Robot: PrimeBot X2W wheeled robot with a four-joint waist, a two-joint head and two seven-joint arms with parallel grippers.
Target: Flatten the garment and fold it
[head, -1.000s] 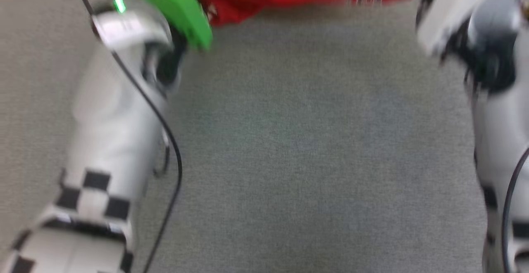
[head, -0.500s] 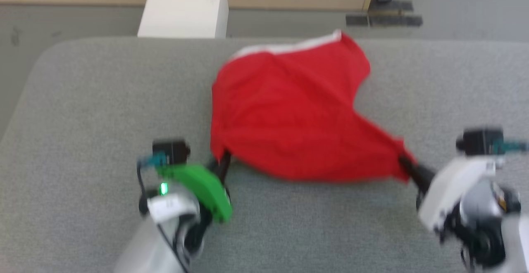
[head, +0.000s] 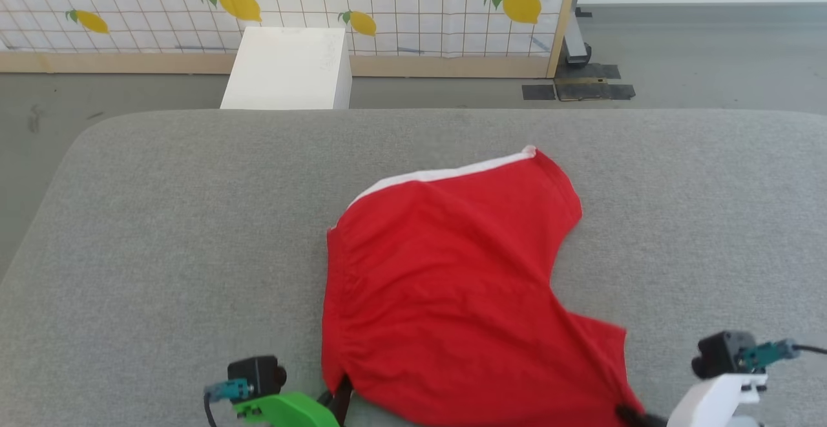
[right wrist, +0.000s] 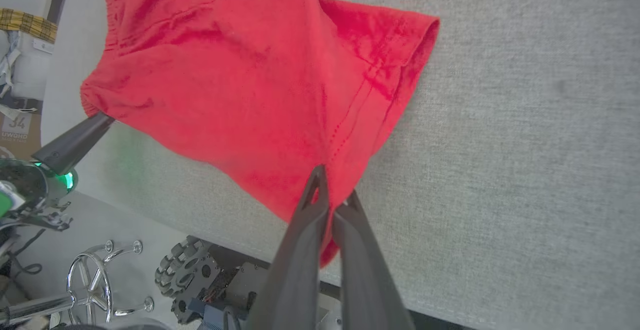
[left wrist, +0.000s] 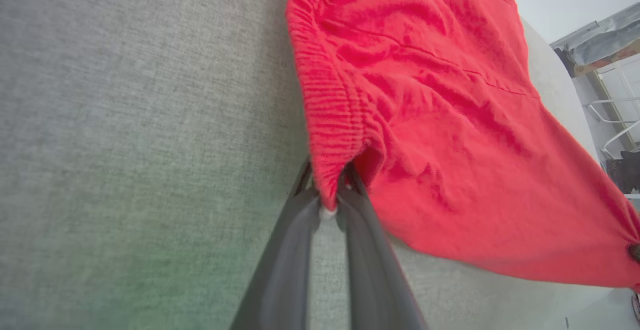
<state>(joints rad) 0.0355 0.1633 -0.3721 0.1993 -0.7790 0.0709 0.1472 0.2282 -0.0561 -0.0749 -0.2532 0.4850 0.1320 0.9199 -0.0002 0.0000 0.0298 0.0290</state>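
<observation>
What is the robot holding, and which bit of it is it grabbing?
The red shorts, by two near corners: the left gripper pinches the end of the gathered waistband, and the right gripper pinches the fabric corner on the other side.

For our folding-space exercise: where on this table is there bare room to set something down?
Bare grey fabric table top lies between the red thin-fabric shorts and the left edge; a band runs beyond their white-trimmed hem to the far edge; more lies to their right. Crowded: the near edge, where left tool and right tool pinch them.
</observation>
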